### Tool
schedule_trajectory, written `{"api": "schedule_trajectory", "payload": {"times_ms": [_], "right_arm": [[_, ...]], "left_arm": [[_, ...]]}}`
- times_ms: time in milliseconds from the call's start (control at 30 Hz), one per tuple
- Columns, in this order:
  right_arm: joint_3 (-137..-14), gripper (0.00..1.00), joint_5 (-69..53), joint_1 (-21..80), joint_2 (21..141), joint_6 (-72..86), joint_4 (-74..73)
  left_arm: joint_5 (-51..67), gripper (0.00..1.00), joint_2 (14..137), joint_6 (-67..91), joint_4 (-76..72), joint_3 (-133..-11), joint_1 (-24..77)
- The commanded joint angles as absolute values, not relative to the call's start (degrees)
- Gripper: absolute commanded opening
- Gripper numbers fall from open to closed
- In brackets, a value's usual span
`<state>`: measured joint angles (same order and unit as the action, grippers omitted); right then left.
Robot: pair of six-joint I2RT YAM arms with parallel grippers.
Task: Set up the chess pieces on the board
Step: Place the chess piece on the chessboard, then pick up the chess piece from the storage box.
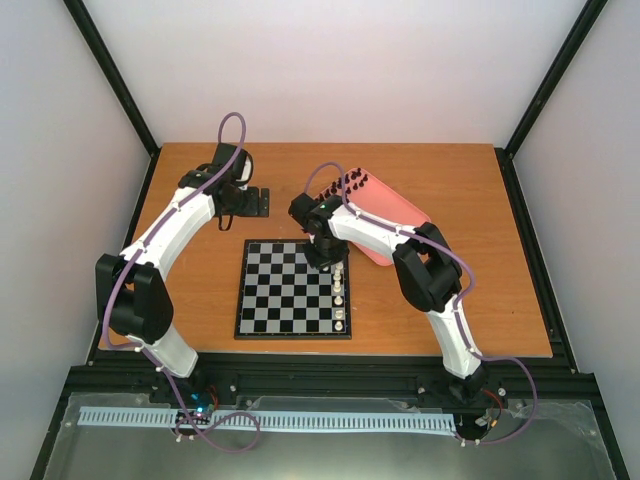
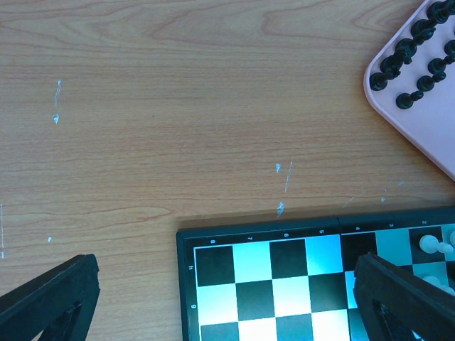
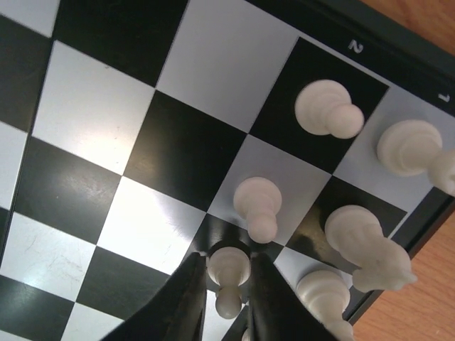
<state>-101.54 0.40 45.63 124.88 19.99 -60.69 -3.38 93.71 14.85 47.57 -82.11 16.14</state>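
The right gripper [image 3: 227, 257] had its two dark fingers set to a narrow gap, one on each side of a small cream-white pawn [image 3: 228, 273]. It was opening around that pawn and nothing else, and the pawn stood upright on a dark square at the bottom of the right wrist view. In the top view this placed the gripper over the upper right corner of the flat chessboard of black and silvery checks [image 1: 275, 300], which lay mid-frame on the brown wooden table [image 1: 470, 290]. Other cream-white pieces [image 3: 328, 110] stood on neighbouring squares to the right of the pawn in the wrist view, near it but not touching. The left gripper [image 2: 224, 277] had its fingers spread wide with nothing between them, and hung over bare wood just past the board's upper left corner. The small black pieces [image 2: 412, 60] stood in rows on the pink rectangular tray [image 1: 395, 215], up and to the right of the board. The pawn looked light, rigid and glossy, so probably slippery, and its narrow base would make it easy to tip. The surest hold seemed low on the body just above the base, squeezed squarely so it could not twist out. With neighbours this close, the fingers would have little room to spread.
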Motion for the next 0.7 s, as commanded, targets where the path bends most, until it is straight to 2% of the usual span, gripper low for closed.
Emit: {"api": "schedule_trajectory", "payload": {"times_ms": [0, 100, 367, 567, 667], "right_arm": [[-102.3, 0.27, 0.35, 45.46, 124.84, 19.11, -60.32], [-102.7, 0.31, 0.27, 45.48, 123.89, 18.5, -60.74], [-109.18, 0.33, -2.29, 45.62, 121.18, 16.9, -65.17], [-117.5, 0.44, 2.53, 44.64, 117.01, 16.56, -72.15], [-115.84, 0.48, 5.74, 39.85, 115.46, 17.69, -72.86]], "left_arm": [[-3.56, 1.0, 93.45, 15.38, 46.69, -82.49, 16.15], [-3.46, 1.0, 93.54, 15.6, 46.71, -82.57, 16.14], [-3.25, 1.0, 93.94, 15.73, 46.67, -82.82, 16.18], [-3.27, 1.0, 94.3, 15.73, 46.86, -83.13, 16.16], [-3.02, 1.0, 94.64, 15.73, 46.94, -83.73, 16.17]]}}
